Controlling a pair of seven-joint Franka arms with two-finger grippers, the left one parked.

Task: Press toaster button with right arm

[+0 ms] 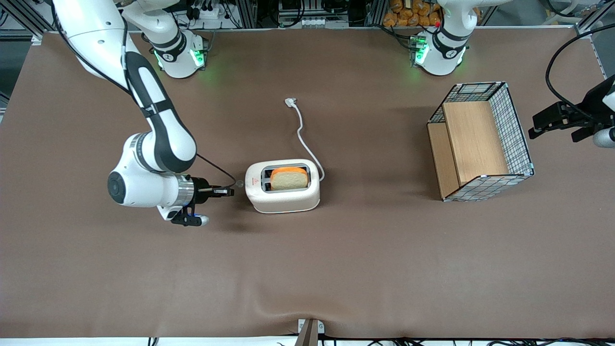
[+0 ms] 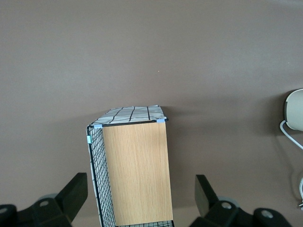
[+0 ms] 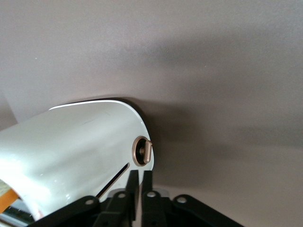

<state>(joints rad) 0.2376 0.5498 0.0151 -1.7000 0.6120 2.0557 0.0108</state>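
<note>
The white toaster [image 1: 282, 186] stands mid-table with a bread slice [image 1: 288, 179] in one slot. Its narrow end faces the working arm's end of the table. The toaster button [image 1: 239, 183] is a small grey knob sticking out of that end, and it shows close up in the right wrist view [image 3: 143, 151]. The right arm [image 1: 153, 144] holds its gripper [image 1: 229, 192] pointing steeply down and toward that end. The gripper [image 3: 140, 173] is shut with nothing in it, its tips a short gap from the knob and slightly nearer the front camera.
The toaster's white cord [image 1: 302, 134] trails away from the front camera, ending in a plug [image 1: 290, 101]. A wire-mesh basket [image 1: 480, 142] with wooden panels lies toward the parked arm's end. A dark slit [image 3: 113, 179] runs down the toaster's end beside the knob.
</note>
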